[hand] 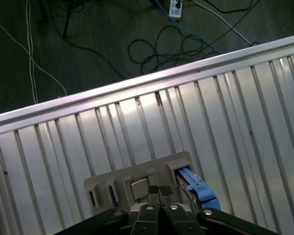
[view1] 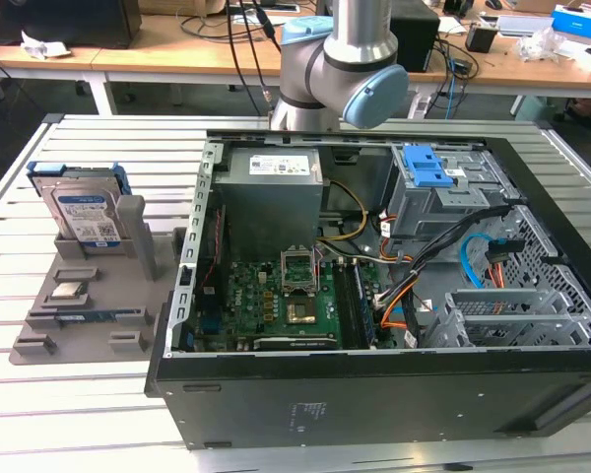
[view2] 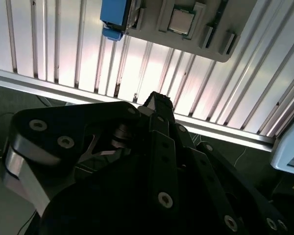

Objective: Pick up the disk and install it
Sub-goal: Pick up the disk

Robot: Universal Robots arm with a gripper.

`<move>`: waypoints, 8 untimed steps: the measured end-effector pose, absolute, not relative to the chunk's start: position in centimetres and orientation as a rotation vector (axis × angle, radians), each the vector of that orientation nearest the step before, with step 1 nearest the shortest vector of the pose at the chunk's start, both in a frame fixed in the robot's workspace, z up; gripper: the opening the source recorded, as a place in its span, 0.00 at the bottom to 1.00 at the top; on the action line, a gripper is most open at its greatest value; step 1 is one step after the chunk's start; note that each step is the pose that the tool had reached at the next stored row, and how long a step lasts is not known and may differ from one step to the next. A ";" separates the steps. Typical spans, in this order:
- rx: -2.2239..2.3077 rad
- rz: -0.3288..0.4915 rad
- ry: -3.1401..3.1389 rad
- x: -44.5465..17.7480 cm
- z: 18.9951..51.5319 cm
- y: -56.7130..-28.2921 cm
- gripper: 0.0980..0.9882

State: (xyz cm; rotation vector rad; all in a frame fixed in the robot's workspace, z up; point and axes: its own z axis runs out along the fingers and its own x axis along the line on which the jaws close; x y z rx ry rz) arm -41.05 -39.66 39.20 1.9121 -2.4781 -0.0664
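First wrist view shows the claw [hand: 159, 191] closed and empty, the disk [hand: 198, 188] standing in its holder [hand: 104, 183].

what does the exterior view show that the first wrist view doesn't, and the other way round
Exterior view: the open computer case with its green board, and the arm beyond it.
First wrist view: the gripper with jaws shut and empty, plus cables on the dark floor past the table edge.
Both: the disk standing upright in the grey holder, the square chip in that holder, and the slatted table.
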 end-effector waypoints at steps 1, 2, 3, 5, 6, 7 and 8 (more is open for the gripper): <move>1.934 -0.066 -2.461 -41.0 39.2 -39.7 0.00; 1.942 -0.066 -2.454 -41.0 39.2 -39.7 0.00; 1.960 -0.066 -2.440 -41.0 39.2 -39.7 0.00; 1.986 -0.066 -2.418 -41.0 39.2 -39.7 0.00; 2.000 -0.066 -2.406 -41.0 39.2 -39.7 0.00; 2.012 -0.066 -2.396 -41.0 39.2 -39.7 0.00; 2.041 -0.065 -2.371 -41.0 39.2 -39.7 0.00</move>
